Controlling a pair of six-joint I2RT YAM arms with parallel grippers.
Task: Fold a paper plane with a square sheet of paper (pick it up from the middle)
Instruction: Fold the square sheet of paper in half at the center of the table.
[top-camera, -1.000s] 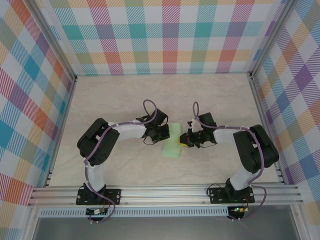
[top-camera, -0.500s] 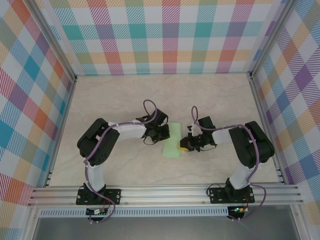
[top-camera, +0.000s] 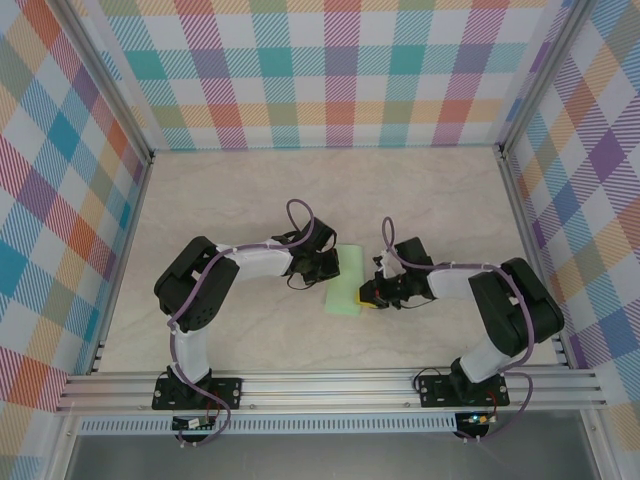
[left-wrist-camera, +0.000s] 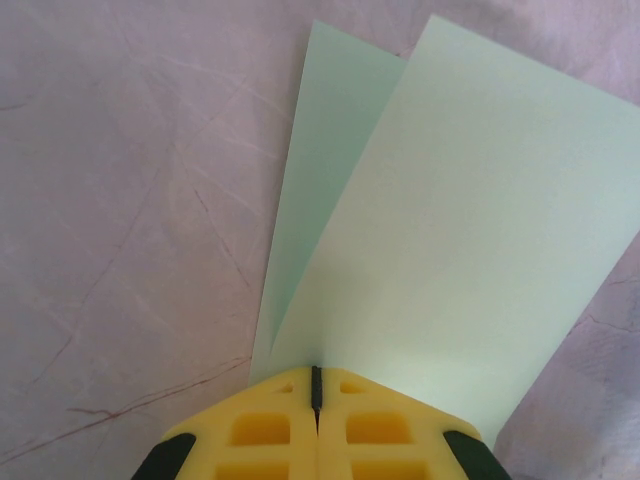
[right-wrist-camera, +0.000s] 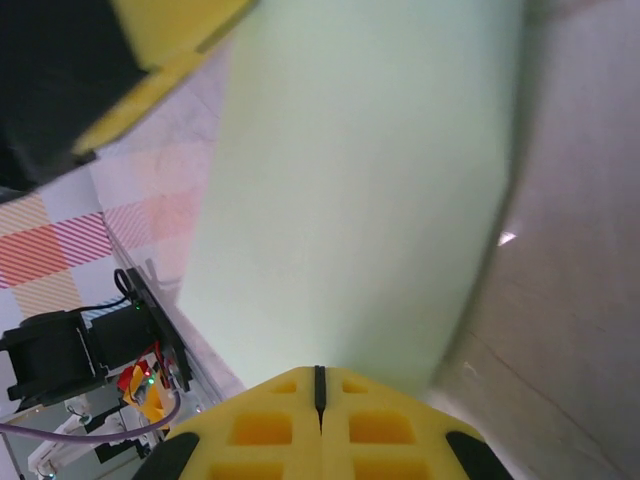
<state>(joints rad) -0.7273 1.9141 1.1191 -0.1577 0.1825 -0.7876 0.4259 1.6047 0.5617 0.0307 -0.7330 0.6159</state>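
Observation:
The square sheet of paper (top-camera: 345, 287) is pale mint green and folded double, lying mid-table between the arms. My left gripper (top-camera: 329, 263) is shut at its far left edge. In the left wrist view the two layers (left-wrist-camera: 470, 230) fan apart away from the shut left gripper (left-wrist-camera: 317, 372). My right gripper (top-camera: 370, 294) is shut at the sheet's near right edge. In the right wrist view the sheet (right-wrist-camera: 360, 190) runs straight up from the shut right gripper (right-wrist-camera: 320, 372), and its right side stands a little off the table.
The beige marbled tabletop (top-camera: 230, 190) is ringed by checkered walls. An aluminium rail (top-camera: 330, 385) with both arm bases runs along the near edge. Part of the left gripper's yellow finger (right-wrist-camera: 150, 60) sits at the top left of the right wrist view.
My right gripper has slid a short way nearer along the sheet's right edge. The left gripper and the sheet have stayed put.

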